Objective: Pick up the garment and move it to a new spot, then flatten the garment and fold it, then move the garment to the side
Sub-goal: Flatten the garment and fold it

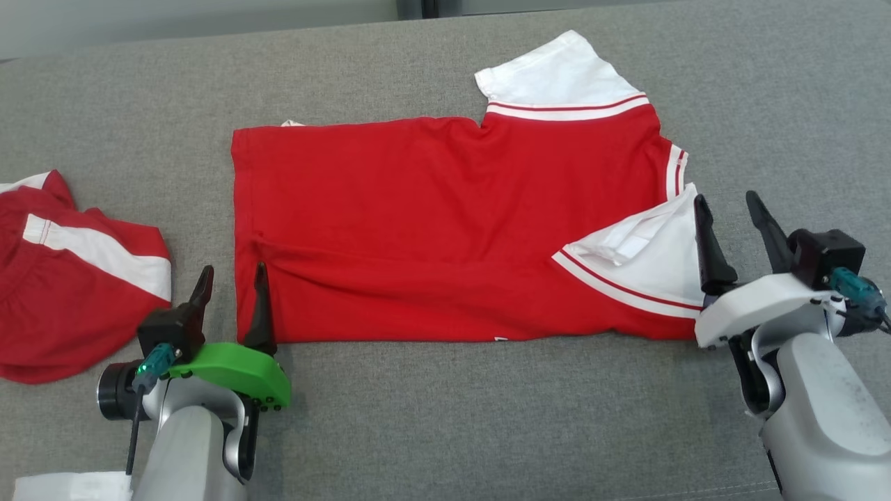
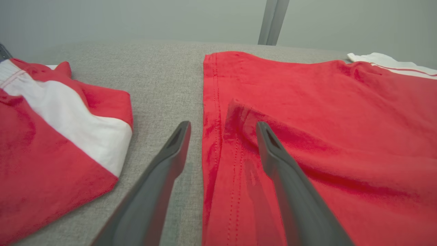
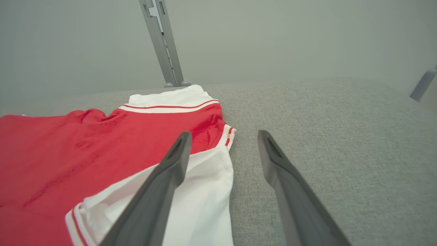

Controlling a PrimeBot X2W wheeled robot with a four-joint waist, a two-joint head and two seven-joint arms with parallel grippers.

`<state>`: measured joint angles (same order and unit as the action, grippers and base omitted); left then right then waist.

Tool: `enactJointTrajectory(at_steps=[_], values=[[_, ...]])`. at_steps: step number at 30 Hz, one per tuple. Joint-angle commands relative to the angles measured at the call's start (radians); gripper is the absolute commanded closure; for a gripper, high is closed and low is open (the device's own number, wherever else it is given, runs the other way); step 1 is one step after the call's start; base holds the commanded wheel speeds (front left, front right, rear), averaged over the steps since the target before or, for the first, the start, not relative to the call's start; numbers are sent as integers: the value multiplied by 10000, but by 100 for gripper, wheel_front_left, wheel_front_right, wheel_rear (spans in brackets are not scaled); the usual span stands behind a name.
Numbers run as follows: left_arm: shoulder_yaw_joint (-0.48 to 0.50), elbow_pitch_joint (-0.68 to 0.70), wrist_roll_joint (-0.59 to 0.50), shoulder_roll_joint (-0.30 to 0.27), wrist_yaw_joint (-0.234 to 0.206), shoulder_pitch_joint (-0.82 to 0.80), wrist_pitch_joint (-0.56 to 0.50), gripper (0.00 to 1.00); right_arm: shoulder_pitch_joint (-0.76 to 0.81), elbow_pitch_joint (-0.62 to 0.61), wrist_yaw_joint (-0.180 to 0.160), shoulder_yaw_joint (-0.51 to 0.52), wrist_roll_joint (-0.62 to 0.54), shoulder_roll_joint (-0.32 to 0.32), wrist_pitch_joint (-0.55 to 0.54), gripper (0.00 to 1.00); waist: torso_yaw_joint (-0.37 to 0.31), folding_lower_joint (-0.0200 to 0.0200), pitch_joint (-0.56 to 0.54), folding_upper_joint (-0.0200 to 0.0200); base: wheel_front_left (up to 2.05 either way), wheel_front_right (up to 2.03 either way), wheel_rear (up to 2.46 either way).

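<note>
Head view: a red garment (image 1: 445,229) with white sleeves lies spread across the middle of the grey fabric-covered table (image 1: 445,417), folded along its length so that the near edge runs straight from left to right. Its hem is at the left. One white sleeve (image 1: 557,73) sticks out at the far right, and the other white sleeve (image 1: 647,264) lies on top of the red cloth at the near right. A small ridge of cloth stands up near the hem corner.

The left jaws stand wide apart at the near left corner of the garment and hold nothing. One of the left fingers (image 1: 261,306) is over the hem and the other is over bare table. In the left wrist view the hem edge of the garment (image 2: 341,119) runs between the two fingers (image 2: 286,177). Whether the tips touch the cloth cannot be told.

The right jaws are also wide apart and empty, at the garment's near right end. In the right wrist view one of the right fingers (image 3: 160,184) is over the white sleeve of the garment (image 3: 68,153), and the other is over grey fabric.

A second red-and-white garment (image 1: 69,292) lies bunched at the table's left side, apart from the first.
</note>
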<state>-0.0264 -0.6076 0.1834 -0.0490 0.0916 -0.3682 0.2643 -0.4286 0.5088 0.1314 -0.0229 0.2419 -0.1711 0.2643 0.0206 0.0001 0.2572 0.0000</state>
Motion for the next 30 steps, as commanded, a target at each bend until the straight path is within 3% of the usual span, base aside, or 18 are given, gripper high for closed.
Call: enactJointTrajectory(at_steps=[1, 14, 28, 29, 30], values=[[67, 93, -18, -33, -66, 195, -3, 0, 267, -36, -15, -52, 0, -10, 2, 0, -53, -1, -199, 0, 0, 0, 0], [-3, 139, 262, -32, -186, 1488, -5, 0, 2010, 385, -15, -471, 365, 177, 2, 0, -226, -1, -891, 0, 0, 0, 0], [-241, -70, 370, -32, -101, 917, -5, 0, 1581, 1123, -15, -483, 562, 411, 2, 0, 69, -1, -355, 0, 0, 0, 0], [-225, -133, 400, -32, -93, 868, -5, 0, 1537, 1154, -15, -532, 572, 397, 2, 6, 78, -1, -307, 0, 0, 0, 0], [-218, -178, 403, -32, -90, 800, -5, 0, 1511, 1176, -15, -581, 603, 390, 2, 20, 80, -1, -256, 0, 0, 0, 0]])
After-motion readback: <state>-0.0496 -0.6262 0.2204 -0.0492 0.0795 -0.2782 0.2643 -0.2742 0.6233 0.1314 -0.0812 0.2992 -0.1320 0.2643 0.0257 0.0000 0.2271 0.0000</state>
